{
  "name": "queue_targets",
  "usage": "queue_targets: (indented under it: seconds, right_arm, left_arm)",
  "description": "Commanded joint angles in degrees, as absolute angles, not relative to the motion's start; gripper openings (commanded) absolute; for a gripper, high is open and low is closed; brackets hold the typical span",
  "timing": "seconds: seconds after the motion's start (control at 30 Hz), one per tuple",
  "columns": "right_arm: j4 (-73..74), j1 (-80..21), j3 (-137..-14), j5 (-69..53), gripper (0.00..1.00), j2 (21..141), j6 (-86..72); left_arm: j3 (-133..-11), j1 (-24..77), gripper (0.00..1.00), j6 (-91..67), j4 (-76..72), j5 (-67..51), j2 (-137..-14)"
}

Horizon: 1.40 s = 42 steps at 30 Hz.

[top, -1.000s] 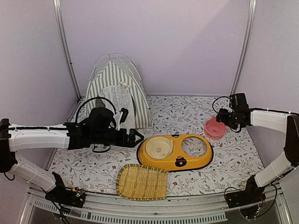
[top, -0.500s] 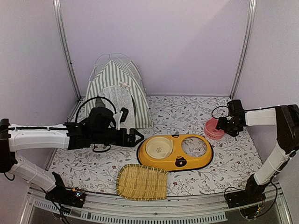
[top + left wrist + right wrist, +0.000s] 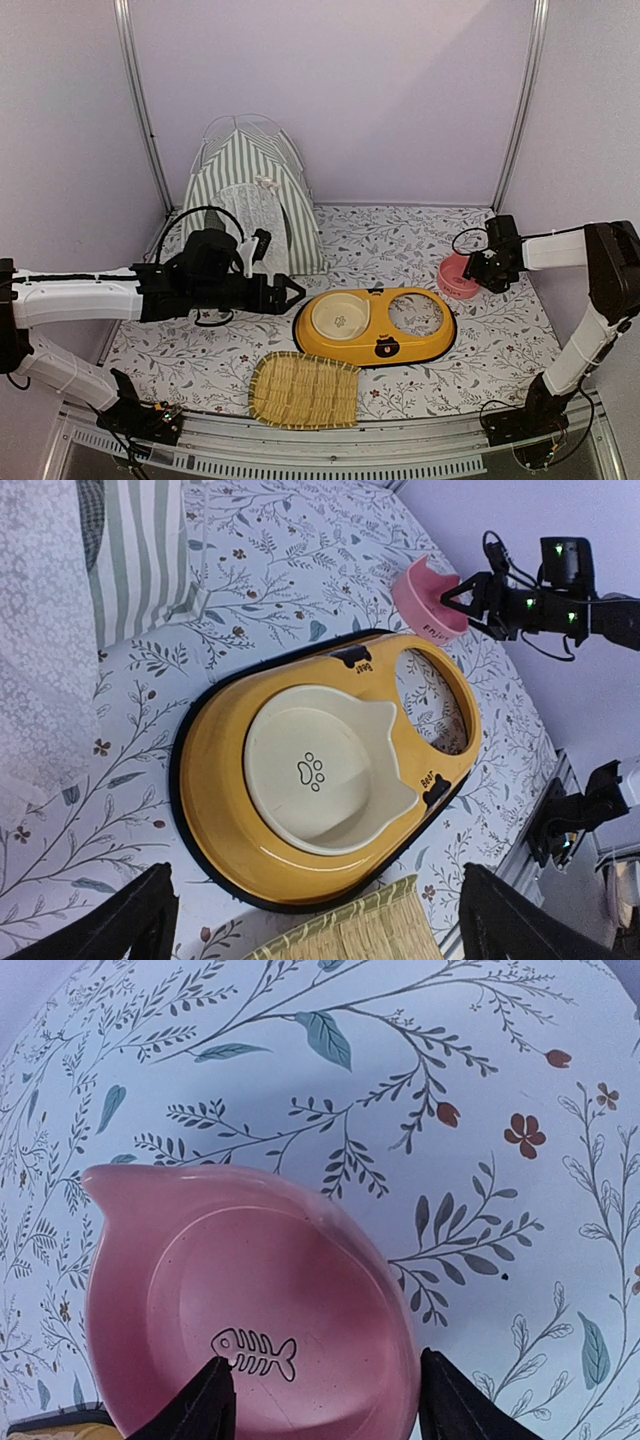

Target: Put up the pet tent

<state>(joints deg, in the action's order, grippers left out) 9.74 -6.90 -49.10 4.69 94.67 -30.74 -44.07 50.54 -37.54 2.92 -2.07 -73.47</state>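
1 grey-green and white striped fabric pet tent [image 3: 250, 200]: upright at far-left corner of white floral-print worktop [image 3: 500, 330], lace door curtain facing forward, thin white poles arching over peak.

1 yellow oval plastic feeder [image 3: 375, 338] with black base rim: centre of worktop, well apart from pet tent. 2 wells; cream paw-print insert bowl [image 3: 340, 317] seated in left well, floral print visible through right well.

1 pink plastic bowl [image 3: 455, 277] with fish-skeleton print: right side of worktop, behind and right of feeder, not touching it.

1 woven bamboo tray [image 3: 303, 390]: near edge, just in front of feeder.

Left tool [image 3: 298, 291]: black fingers spread wide, gripping nothing, held just left of feeder and in front of pet tent, clear of both.

Right tool [image 3: 322, 1365]: fingers apart, straddling wall of pink bowl, 1 finger over the inside, 1 just outside the rim; contact with rim not discernible.
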Motion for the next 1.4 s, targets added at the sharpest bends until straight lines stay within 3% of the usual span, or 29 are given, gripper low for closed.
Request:
queue_targets:
  seconds: [0.0, 0.17, 0.4, 0.5, 0.6, 1.03, 1.37]
  right_arm:
    - [8.22, -5.86, -48.19, 5.90, 0.74, 96.59, -31.51]
    - [7.81, -5.41, -47.23, 5.43, 0.56, 96.95, -32.14]
    - [6.90, -5.45, -46.17, 3.34, 0.38, 96.29, -32.78]
    - [6.98, -5.45, -46.19, 2.83, 0.23, 94.71, -32.87]
    - [7.31, -5.45, -46.38, 2.59, 0.02, 92.54, -32.65]
    - [11.10, -6.47, -48.31, -1.49, 0.00, 80.20, -30.66]
    - [18.33, -22.12, -47.00, 2.94, 0.00, 74.29, -32.00]
  left_arm:
    - [-43.35, 49.70, 0.98, -37.18, 2.55, -1.66, -72.60]
    - [-42.83, 49.66, 0.98, -37.40, 2.42, -1.63, -72.42]
    - [-42.56, 49.66, 0.98, -37.44, 2.29, -1.58, -72.24]
    - [-42.53, 49.66, 0.98, -37.45, 2.28, -1.43, -72.12]
    - [-42.45, 49.67, 0.98, -37.45, 2.11, -1.50, -72.25]
    - [-42.36, 49.66, 0.98, -37.55, 1.28, -1.61, -72.97]
    - [-42.45, 49.58, 0.98, -37.77, -0.36, -2.39, -74.88]
